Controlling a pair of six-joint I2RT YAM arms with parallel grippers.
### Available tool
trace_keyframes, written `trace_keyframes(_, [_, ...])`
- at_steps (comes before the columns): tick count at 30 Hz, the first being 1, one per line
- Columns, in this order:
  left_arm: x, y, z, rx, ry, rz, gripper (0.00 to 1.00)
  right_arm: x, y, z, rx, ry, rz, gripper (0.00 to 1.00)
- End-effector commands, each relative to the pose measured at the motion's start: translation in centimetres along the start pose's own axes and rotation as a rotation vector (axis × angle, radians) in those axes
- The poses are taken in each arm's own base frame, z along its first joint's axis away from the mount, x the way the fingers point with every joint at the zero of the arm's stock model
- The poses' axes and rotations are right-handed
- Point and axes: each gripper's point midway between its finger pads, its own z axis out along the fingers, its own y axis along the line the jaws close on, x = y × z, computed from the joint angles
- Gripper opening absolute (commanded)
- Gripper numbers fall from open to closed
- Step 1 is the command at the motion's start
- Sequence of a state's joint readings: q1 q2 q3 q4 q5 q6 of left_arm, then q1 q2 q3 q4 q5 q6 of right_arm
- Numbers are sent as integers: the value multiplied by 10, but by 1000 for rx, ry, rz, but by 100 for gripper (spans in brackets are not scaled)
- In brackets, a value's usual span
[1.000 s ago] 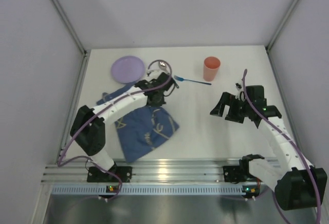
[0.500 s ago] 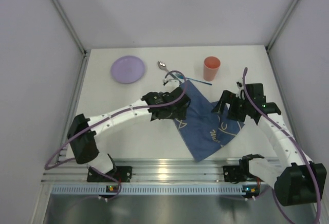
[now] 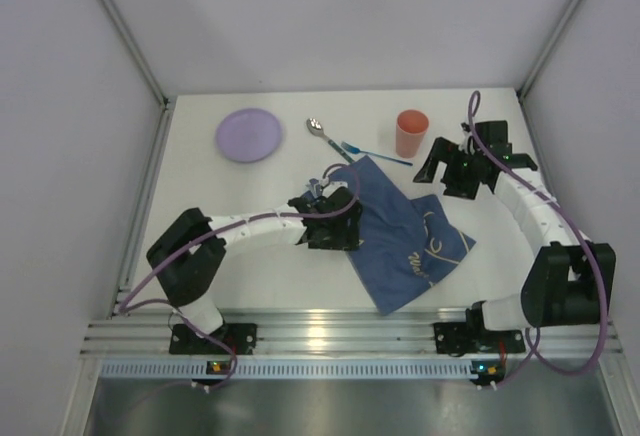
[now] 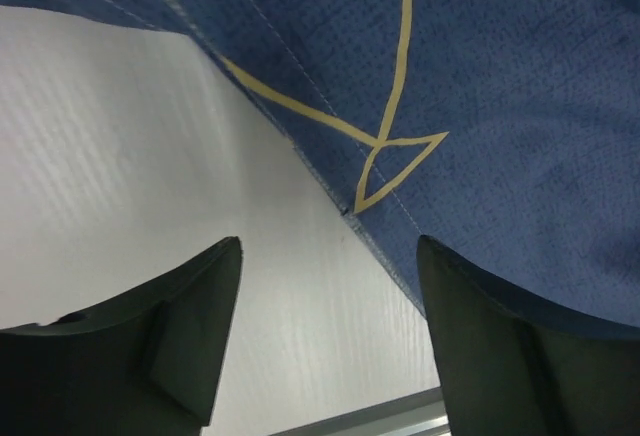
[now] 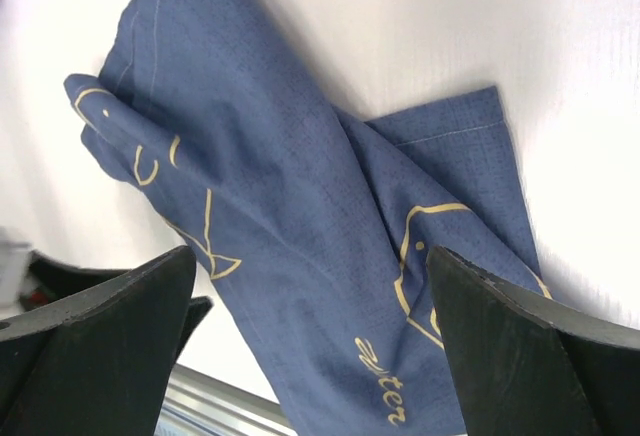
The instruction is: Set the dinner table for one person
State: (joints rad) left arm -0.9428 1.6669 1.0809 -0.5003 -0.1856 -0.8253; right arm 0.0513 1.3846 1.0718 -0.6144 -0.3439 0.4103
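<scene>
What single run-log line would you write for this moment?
left fingers: open, at blue cloth edge | right fingers: open, holding nothing | blue cloth: lying on dinner table | plate, cup: far side

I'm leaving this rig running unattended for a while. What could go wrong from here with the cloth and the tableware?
The blue cloth reaches the fork with its far corner; dragging it could sweep the fork away. The right hand hangs open close beside the cup and might knock it.

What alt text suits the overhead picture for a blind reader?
A rumpled blue cloth lies on a white table, the left gripper at its edge, the right gripper near an orange cup. Behind: purple plate, spoon, blue fork.
</scene>
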Motion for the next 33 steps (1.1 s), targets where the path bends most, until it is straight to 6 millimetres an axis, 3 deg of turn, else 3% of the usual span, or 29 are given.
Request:
trace_keyframes(1, [1, -35, 22, 145, 10, 14, 73, -16, 6, -4, -22, -44, -34, 100])
trace_keyframes(6, [5, -40, 42, 139, 37, 46, 69, -4, -11, 3, 5, -23, -23, 100])
trace_keyframes(8, [7, -40, 52, 120, 52, 59, 61, 1, -18, 6, 8, -13, -9, 100])
trace_keyframes(12, [7, -42, 62, 104, 69, 73, 28, 8, -19, 16, -21, 4, 7, 100])
trace_keyframes(14, [10, -40, 66, 87, 86, 84, 0, 7, -32, 21, -1, 8, 40, 100])
trace_keyframes(18, [13, -24, 53, 41, 89, 89, 0, 1, -43, 37, -5, 14, 64, 100])
trace_keyframes(21, [6, -15, 27, 46, 41, 81, 0, 0, -52, 59, -11, 41, 84, 100])
trace_keyframes(25, [13, -6, 17, 46, 49, 67, 0, 8, -66, 90, -5, 95, 136, 98])
trace_keyframes(29, [14, -3, 17, 33, 55, 71, 0, 18, -59, 105, -52, 120, 172, 88])
trace_keyframes(31, [11, -4, 17, 32, 49, 76, 0, 32, -50, 106, -66, 133, 172, 86])
trace_keyframes(33, [10, -5, 18, 30, 49, 78, 0, 56, -29, 109, -84, 182, 130, 84])
